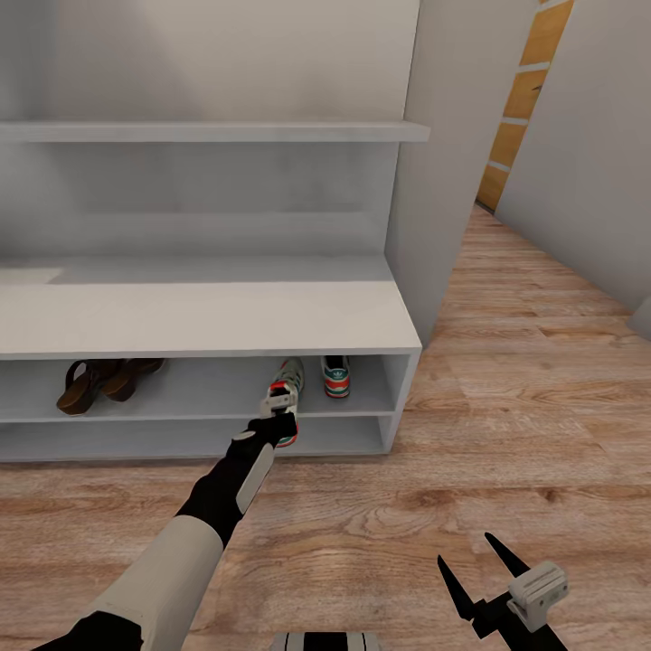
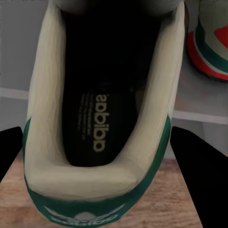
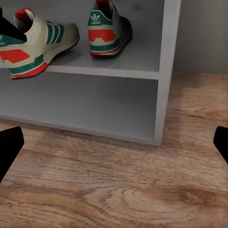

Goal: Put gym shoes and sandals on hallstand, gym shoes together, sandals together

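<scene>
- Hallstand [image 1: 208, 316], white-grey, thick flat top, two shallow tiers underneath, tall back panel and a high shelf above.
- Upper tier held two sandals [image 1: 104, 380] at its left end, dark brown leather, side by side and touching.
- Same tier held a gym shoe [image 1: 336, 374] near the right end, heel outward, white with green stripes and red-orange heel.
- Second gym shoe [image 1: 286, 398] just beside it, heel overhanging the tier's front edge, tilted.
- Left gripper [image 1: 277, 418] at that shoe's heel, dark fingers [image 2: 197, 166] straddling the collar; could not tell whether pressed against it.
- Right gripper [image 1: 484, 565] hung spread apart, holding nothing, low over the corridor floor [image 1: 506, 380], light brown knotted wood-grain planks.
</scene>
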